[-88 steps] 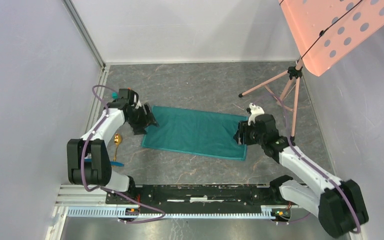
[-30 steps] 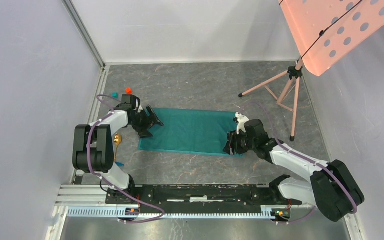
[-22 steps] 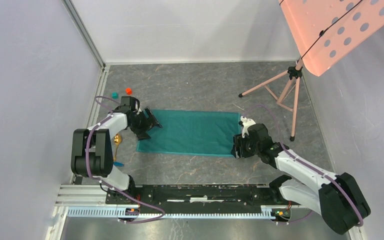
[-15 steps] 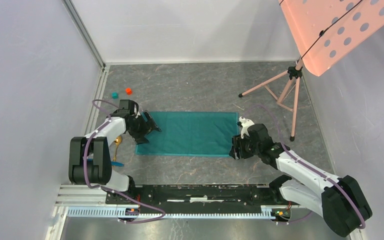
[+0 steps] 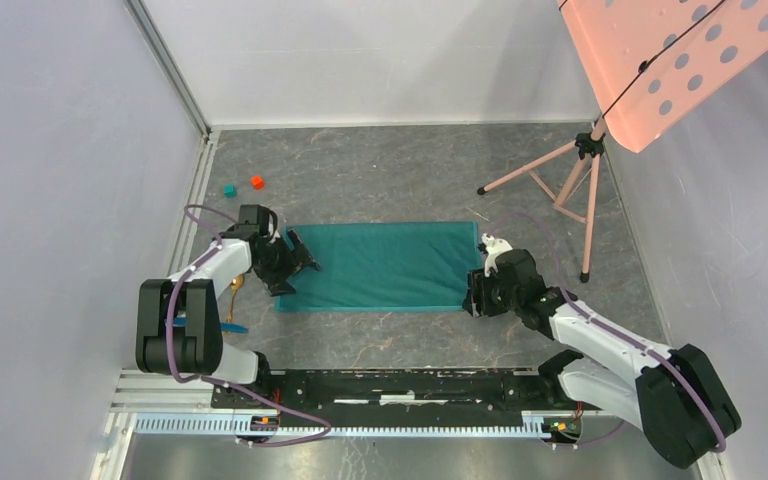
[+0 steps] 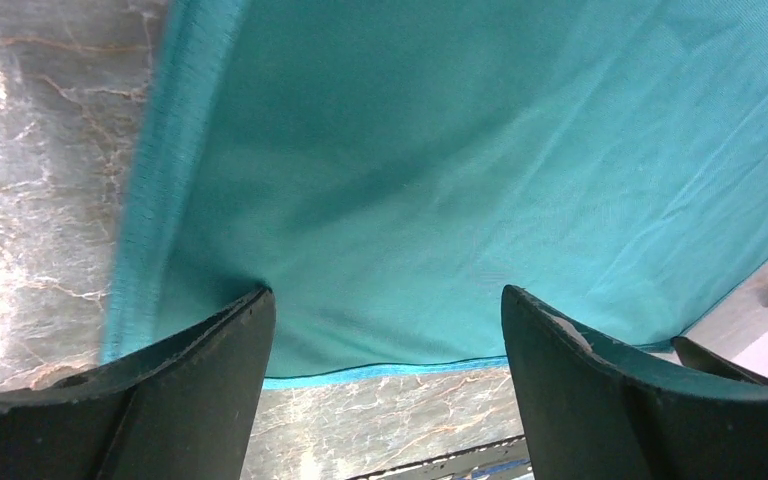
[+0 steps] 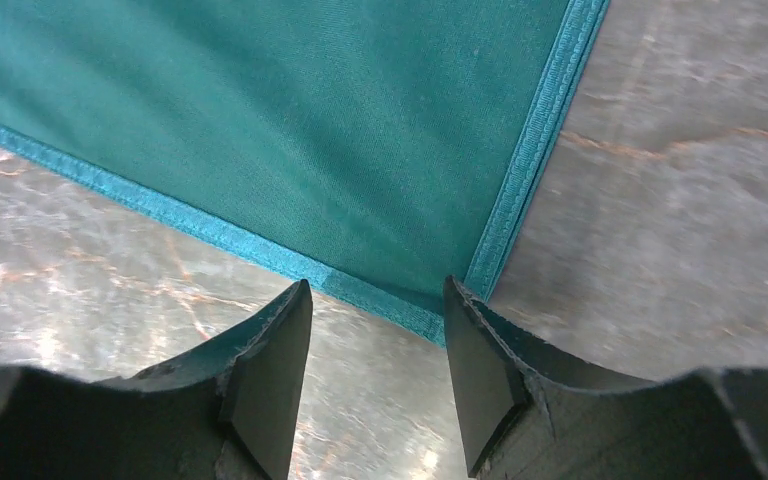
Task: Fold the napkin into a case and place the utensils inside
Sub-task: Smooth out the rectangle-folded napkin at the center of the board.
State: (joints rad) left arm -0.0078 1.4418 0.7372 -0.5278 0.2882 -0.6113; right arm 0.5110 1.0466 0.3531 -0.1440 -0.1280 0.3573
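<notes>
Napkin: the teal napkin [image 5: 380, 265] lies flat as a long rectangle mid-table [image 5: 400, 170], its long sides running left to right
Napkin and left gripper: the left gripper [image 5: 298, 264] is over the cloth's left end, towards the near corner; both fingers [image 6: 210, 360] are above fabric, and one tip meets a small pucker
Left gripper state: jaws spread wide, nothing between them but flat cloth
Napkin and right gripper: the right gripper [image 5: 472, 300] straddles the near right corner, so the hemmed corner shows in the gap between its fingers [image 7: 270, 370]
Right gripper state: jaws apart at a middling gap, not clamped on the hem (contact with the cloth cannot be told)
Arm pose: both forearms reach inward from the bases, wrists tipped down at opposite ends
Utensils: the gold spoon [image 5: 233, 288], partly hidden, and the blue utensil [image 5: 232, 326] lie off the cloth beside the left arm
Edges and room: bare table beyond the far hem; the red cube [image 5: 257, 182] and teal cube [image 5: 229, 190] are close together at far left; the pink tripod [image 5: 560, 190] stands far right
</notes>
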